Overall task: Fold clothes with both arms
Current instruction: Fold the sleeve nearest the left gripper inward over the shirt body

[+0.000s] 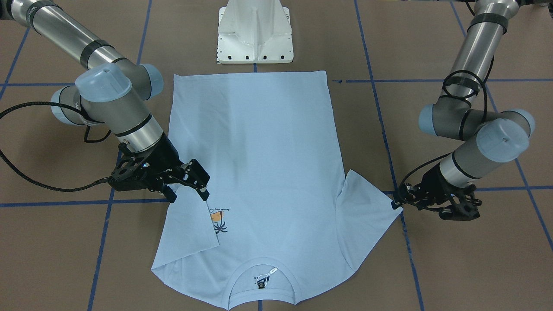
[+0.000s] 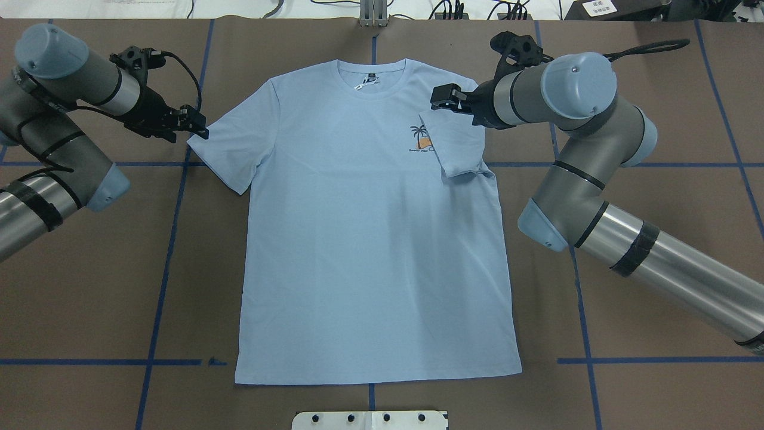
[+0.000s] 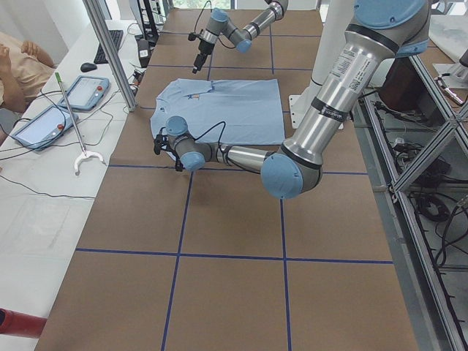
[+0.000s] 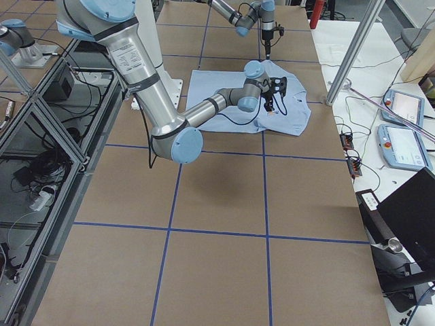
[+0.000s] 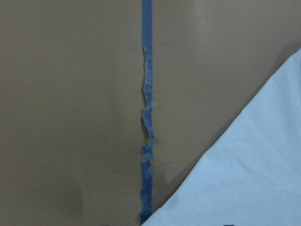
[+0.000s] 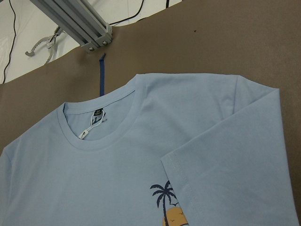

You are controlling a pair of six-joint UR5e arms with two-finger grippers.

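A light blue T-shirt lies flat, front up, collar at the table's far side, away from the robot's base. Its sleeve on my right side is folded inward and rests beside the palm print. My right gripper hovers well above that folded sleeve; it looks open and holds nothing. The other sleeve lies spread out flat. My left gripper sits at that sleeve's tip, low over the table, fingers apart. The left wrist view shows only the sleeve's corner.
Blue tape lines cross the brown table. The white pedestal base stands just behind the shirt's hem. An aluminium post rises beyond the collar. Teach pendants and a person's arm are at the side bench.
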